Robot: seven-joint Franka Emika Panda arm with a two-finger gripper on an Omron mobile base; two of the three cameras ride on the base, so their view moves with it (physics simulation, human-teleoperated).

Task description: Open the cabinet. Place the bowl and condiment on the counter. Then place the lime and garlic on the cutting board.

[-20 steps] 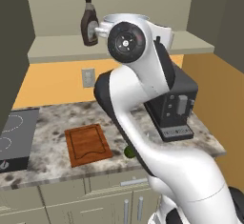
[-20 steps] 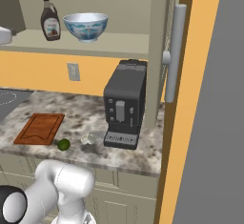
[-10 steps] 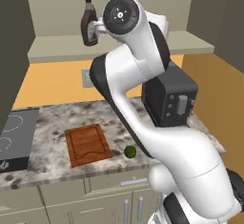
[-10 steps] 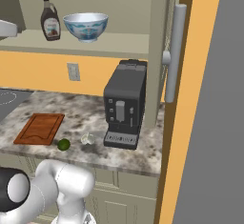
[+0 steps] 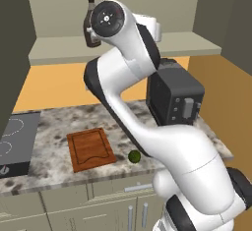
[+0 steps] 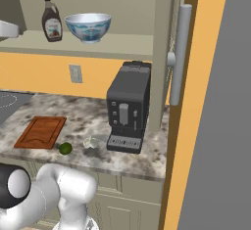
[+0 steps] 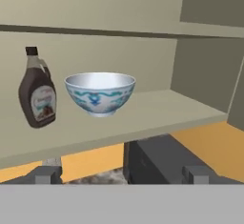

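Facing the opened cabinet (image 6: 164, 53), the tool (image 7: 121, 173) hangs wide open, empty. Ahead sits the bowl (image 7: 100, 93), condiment (image 7: 37, 96) beside; next, likely closing in on the bowl's rim.

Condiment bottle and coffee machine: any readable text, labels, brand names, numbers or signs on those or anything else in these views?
No legible text anywhere.
Condiment bottle: pale label with a brown picture, any lettering too blurred to read.
Coffee machine: buttons and a front panel, no readable markings.
Bowl: blue pattern only, no words.
Stovetop: white ring marks, no numbers.
Wall outlet: no marking.
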